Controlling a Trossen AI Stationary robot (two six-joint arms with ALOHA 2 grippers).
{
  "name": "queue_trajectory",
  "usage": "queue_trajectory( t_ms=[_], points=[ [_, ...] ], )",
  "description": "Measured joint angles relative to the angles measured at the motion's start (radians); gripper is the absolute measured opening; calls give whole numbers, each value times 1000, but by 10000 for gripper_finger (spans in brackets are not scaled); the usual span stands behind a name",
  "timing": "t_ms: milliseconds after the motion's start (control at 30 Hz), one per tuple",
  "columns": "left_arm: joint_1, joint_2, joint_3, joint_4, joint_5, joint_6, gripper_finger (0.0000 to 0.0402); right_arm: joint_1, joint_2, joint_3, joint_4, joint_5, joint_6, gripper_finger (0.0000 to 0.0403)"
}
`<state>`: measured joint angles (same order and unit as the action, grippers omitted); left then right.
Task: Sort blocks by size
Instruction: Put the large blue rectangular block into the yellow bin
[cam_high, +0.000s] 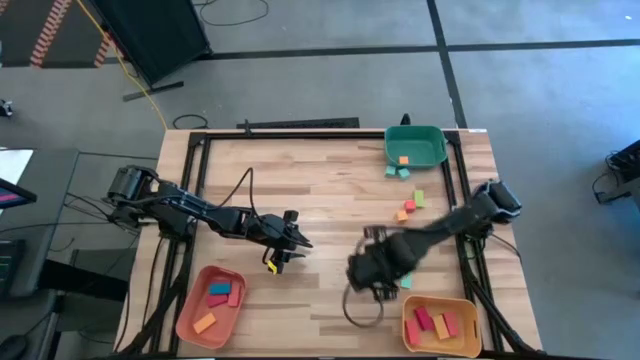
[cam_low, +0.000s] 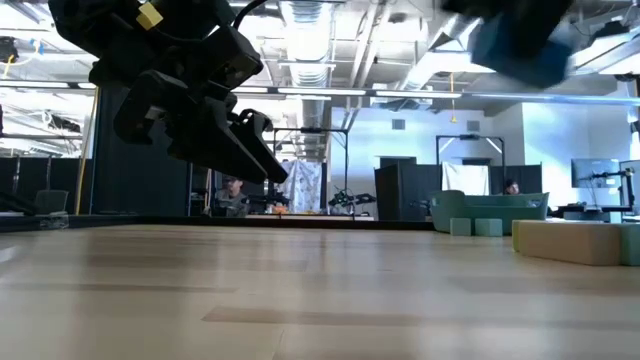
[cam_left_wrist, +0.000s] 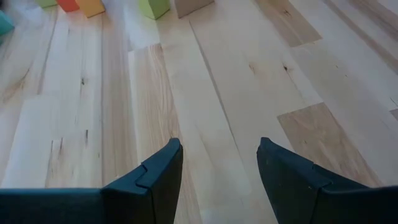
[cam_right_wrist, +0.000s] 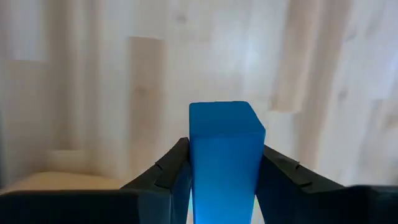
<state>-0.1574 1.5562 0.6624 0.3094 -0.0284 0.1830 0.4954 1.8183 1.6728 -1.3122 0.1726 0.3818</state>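
Note:
My right gripper (cam_high: 380, 272) hangs over the table's near right part, close to the yellow tray (cam_high: 462, 345), and is shut on a blue-teal bar (cam_right_wrist: 227, 149). The bar also shows blurred, high above the table, in the low view (cam_low: 522, 48). My left gripper (cam_left_wrist: 217, 168) is open and empty over the middle of the table, left of centre (cam_high: 297, 242). Several loose blocks lie on the table's far right: two teal-green (cam_high: 396, 172), one green (cam_high: 420, 197), two orange-red (cam_high: 405, 211). More blocks lie in all three trays. My right gripper pinches the blue-teal bar between its two fingers, on two opposite long sides (cam_right_wrist: 194, 168). The bar runs along the fingers, and its free end (cam_right_wrist: 227, 115) sticks out past the fingertips. The fingers point down at the table. The bar is lifted clear.
A green tray (cam_high: 432, 152) stands at the far right with an orange block in it. A salmon tray (cam_high: 187, 312) stands at the near left. A cable loop (cam_high: 362, 308) hangs under the right arm. Bare wood lies between the two grippers.

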Motion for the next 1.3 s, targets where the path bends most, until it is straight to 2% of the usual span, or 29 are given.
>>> queue_trajectory(
  t_ms=[200, 633, 1000, 1300],
  points=[
    [0, 0, 0, 1, 0, 3, 197, 135, 0, 32, -19, -43, 254, 166],
    [0, 0, 0, 101, 0, 37, 197, 371, 0, 31, -59, -49, 749, 166],
    [0, 0, 0, 240, 0, 78, 197, 519, 0, -120, 13, -48, 1102, 169],
    [23, 0, 0, 281, 35, 85, 197, 568, 1, -211, 116, -47, 1266, 187]
  ],
)
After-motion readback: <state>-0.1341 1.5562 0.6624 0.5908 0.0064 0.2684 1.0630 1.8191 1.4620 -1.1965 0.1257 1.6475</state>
